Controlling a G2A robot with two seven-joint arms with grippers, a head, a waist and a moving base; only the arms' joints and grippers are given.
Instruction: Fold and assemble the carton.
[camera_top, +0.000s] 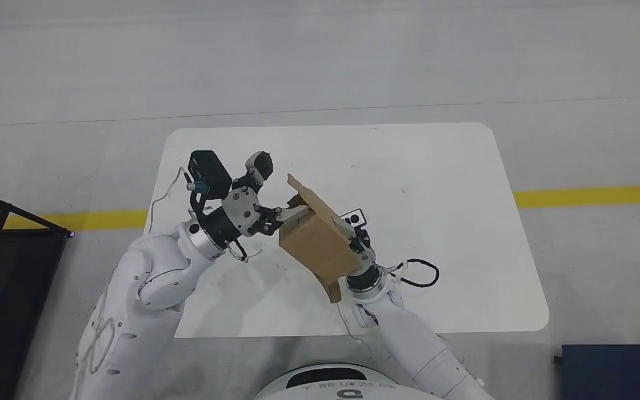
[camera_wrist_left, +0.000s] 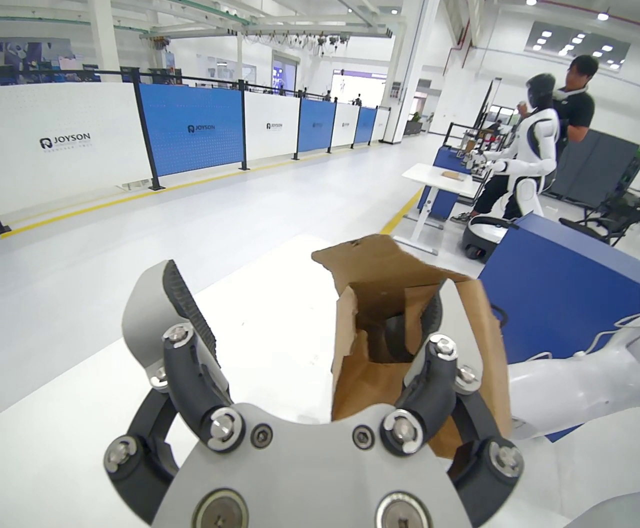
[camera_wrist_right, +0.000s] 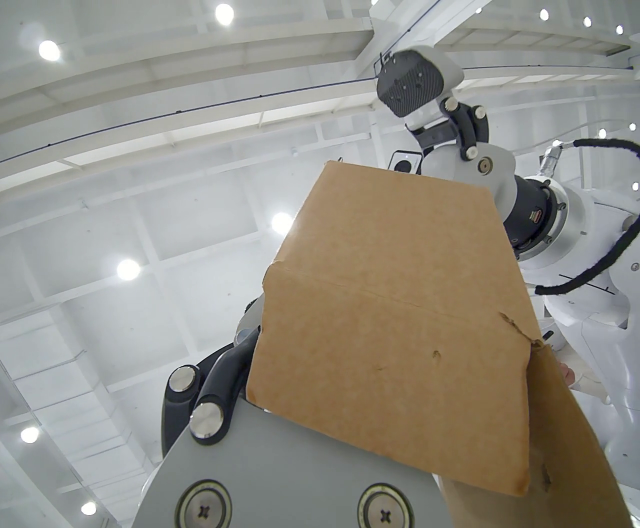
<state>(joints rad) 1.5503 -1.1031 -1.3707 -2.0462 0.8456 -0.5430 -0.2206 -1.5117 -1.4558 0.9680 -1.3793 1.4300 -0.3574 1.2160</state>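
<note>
The fingers of the left gripper (camera_wrist_left: 305, 290) stand wide apart. One ribbed pad (camera_wrist_left: 192, 320) is free in the air and touches nothing. The other finger (camera_wrist_left: 436, 307) is put inside the open end of the carton (camera_top: 318, 240), against the inner face of one wall. So this gripper grips nothing; it only pokes in.

The right gripper (camera_top: 352, 255) comes from under the carton, pointing up, and the cardboard covers its fingertips. Since the carton hangs tilted in the air, I judge that this gripper is clamped on the right-hand side wall.

In the top view the carton is at the centre of the frame, lifted above the white table (camera_top: 450, 200). The left gripper is at its left side and the right one at its lower right. The carton is opened into a tube, and one end flap (camera_wrist_left: 370, 260) stands outward, not folded.

To my eye the step in hand is the closing of this open end. The next move calls for the left finger to come out of the opening and press the flap inward along its crease. The right gripper must hold firm so that the tube does not collapse.
</note>
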